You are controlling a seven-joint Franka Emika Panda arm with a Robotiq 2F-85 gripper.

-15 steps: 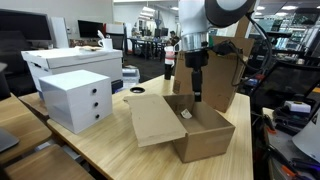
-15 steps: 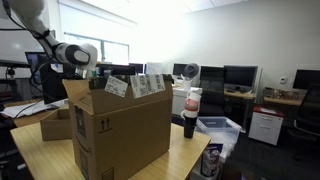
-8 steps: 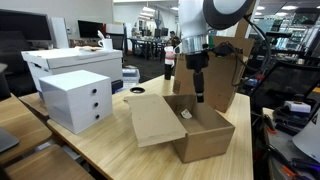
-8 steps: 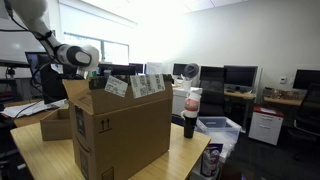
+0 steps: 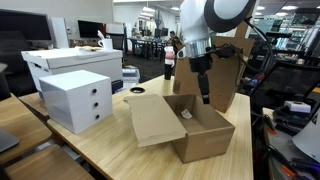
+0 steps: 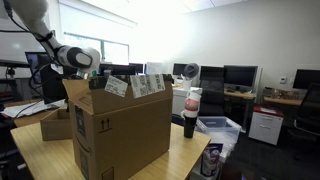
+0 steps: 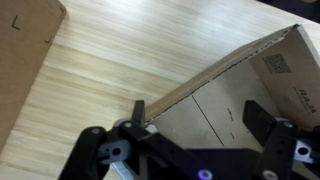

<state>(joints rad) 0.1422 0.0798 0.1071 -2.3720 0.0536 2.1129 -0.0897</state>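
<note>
Hanging over the wooden table, the gripper points down at a slight tilt above the small cardboard box, which sits open near the table's edge. Its jaws are spread wide and there is nothing between them. It is above the box's far side and touches no cardboard that I can see. The wrist view shows this from above. The two dark fingers stand well apart, and a raised wall of the small cardboard box runs slantwise between them, with bare tabletop beyond it. One long flap of the box lies folded outward toward the white drawer unit. That unit stands well apart from the box, with a larger white box behind it. Inside the open box, near its back corner, lies something small and pale that I cannot make out. Just behind the gripper stands a tall brown carton. In an exterior view that carton fills the foreground and hides the claw, so only the arm shows above it. A dark bottle stands beside the carton there, and the small cardboard box peeks out on the other side.
</note>
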